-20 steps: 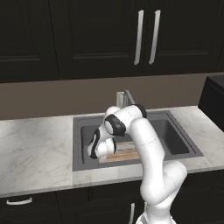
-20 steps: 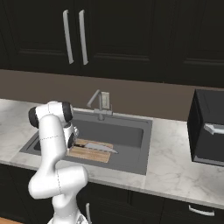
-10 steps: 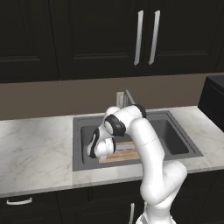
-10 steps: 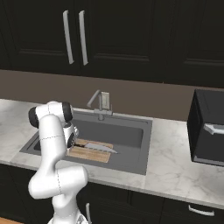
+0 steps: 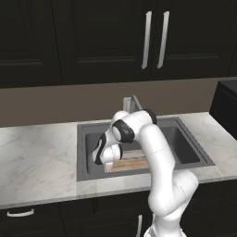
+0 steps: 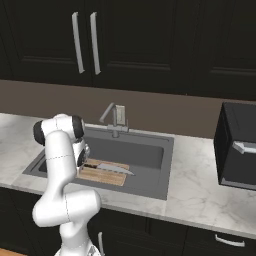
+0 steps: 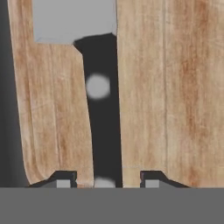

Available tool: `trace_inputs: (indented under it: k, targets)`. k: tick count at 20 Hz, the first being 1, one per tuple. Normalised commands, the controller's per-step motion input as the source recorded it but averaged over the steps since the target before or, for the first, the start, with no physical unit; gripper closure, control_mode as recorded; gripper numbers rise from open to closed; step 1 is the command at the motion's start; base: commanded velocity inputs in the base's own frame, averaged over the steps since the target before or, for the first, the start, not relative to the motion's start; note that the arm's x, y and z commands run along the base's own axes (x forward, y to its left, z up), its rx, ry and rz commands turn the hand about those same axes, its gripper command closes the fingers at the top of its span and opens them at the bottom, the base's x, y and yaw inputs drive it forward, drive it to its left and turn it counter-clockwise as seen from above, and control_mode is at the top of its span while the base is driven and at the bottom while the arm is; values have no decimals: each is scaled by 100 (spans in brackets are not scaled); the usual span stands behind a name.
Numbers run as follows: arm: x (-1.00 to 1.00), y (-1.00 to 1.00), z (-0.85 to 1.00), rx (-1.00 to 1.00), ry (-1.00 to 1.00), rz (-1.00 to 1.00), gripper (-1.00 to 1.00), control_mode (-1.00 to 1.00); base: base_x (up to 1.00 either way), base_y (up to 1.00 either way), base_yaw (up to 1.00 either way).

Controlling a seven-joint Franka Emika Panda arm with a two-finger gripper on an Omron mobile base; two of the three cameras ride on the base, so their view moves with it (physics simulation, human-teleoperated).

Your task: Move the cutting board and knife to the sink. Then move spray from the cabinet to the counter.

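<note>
The light-brown cutting board [image 7: 175,87] lies flat on the floor of the dark-grey sink [image 6: 147,152], at its front left. On it rests the knife [image 6: 112,168], its black handle [image 7: 103,118] at the left and its silvery blade [image 7: 74,19] pointing right. My gripper [image 7: 108,181] hangs low over the handle's end and is open. Its two fingertips [image 7: 64,179] stand on either side of the handle, with board showing in both gaps. From the left base view the gripper [image 5: 105,156] sits at the left end of the board [image 5: 134,163]. The spray is hidden.
A silver faucet [image 6: 114,119] stands at the sink's back edge. Marble counter [image 5: 37,159] runs to both sides. A black box-shaped appliance [image 6: 237,145] stands on the counter at the right. Dark upper cabinet doors [image 6: 85,42] with long silver handles are shut.
The fingers have spread apart and let go of the knife handle. The arm has risen slightly; the board and the knife have stayed where they were.
</note>
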Motion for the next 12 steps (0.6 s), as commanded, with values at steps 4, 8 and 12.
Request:
trace_inputs:
  k: [4, 8, 12]
  targets:
    - [-6, 11, 8, 0, 4, 0, -100, -100, 0, 0, 0]
    - [-7, 2, 14, 0, 6, 0, -100, -100, 0, 0, 0]
    - [-9, 3, 34, 0, 8, 0, -100, -100, 0, 0, 0]
